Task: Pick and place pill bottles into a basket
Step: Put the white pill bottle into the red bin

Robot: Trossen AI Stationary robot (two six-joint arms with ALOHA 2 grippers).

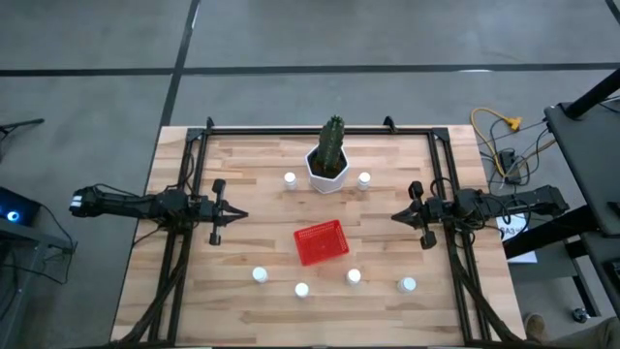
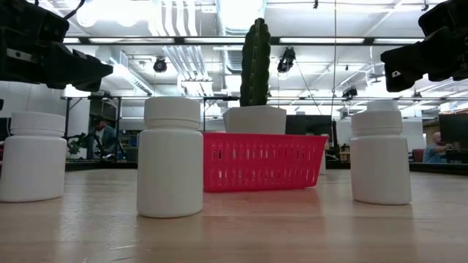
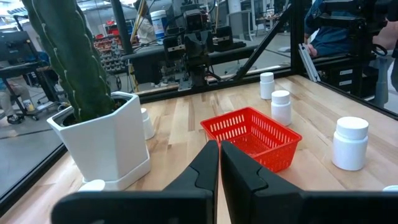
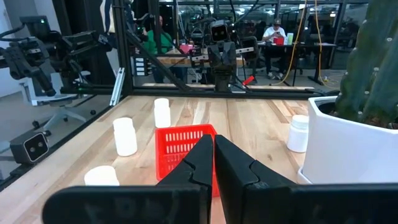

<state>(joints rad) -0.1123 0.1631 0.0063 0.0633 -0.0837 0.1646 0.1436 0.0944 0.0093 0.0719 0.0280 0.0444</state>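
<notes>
Several small white pill bottles stand upright on the wooden table. Two of them flank a white pot, and the others stand in a row near the front edge. The red basket rests on its base at the table's middle, with nothing showing inside it. My left gripper hovers shut at the left, pointing level toward the middle. My right gripper hovers shut at the right, facing it. Both are well above the table and touch nothing.
A white hexagonal pot with a green cactus stands at the far middle, behind the basket. A black frame runs along the table's far and side edges. Bare wood lies between each gripper and the basket. Yellow cables lie off the table at the right.
</notes>
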